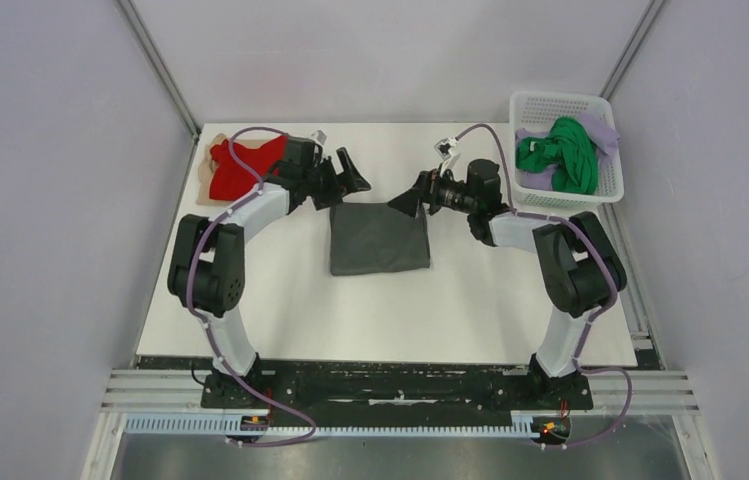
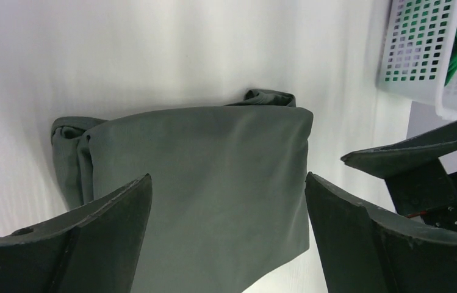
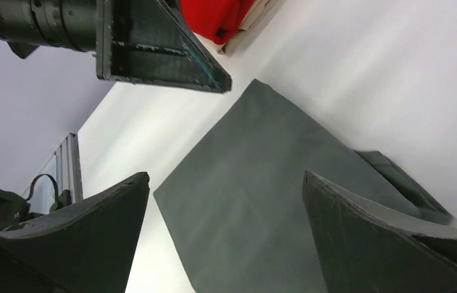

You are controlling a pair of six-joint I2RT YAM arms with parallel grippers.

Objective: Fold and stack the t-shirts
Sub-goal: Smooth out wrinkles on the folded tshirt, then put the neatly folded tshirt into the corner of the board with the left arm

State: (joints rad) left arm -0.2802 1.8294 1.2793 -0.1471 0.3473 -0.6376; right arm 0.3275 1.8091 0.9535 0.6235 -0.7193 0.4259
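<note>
Hands wide open and empty, your left hand (image 1: 342, 185) and right hand (image 1: 410, 195) hover at the 12 o'clock edge of the folded dark grey t-shirt (image 1: 380, 238), centred on the table (image 1: 280, 320), seemingly poised to pinch its corners. The red t-shirt (image 1: 240, 168), at 10 o'clock, likely marks the stack.

The white surface (image 1: 390, 320) carries three things, well apart. Near its centre, slightly toward 12 o'clock, the dark grey t-shirt (image 1: 378, 240) lies folded into a flat, roughly square pad, with cloth bunched along one edge. At 10 o'clock, by the far left corner, the red t-shirt (image 1: 235, 170) lies crumpled, and a pale tan layer (image 1: 204, 188) shows under its left side. At 2 o'clock the white mesh basket (image 1: 572, 200) stands at the right edge.
</note>
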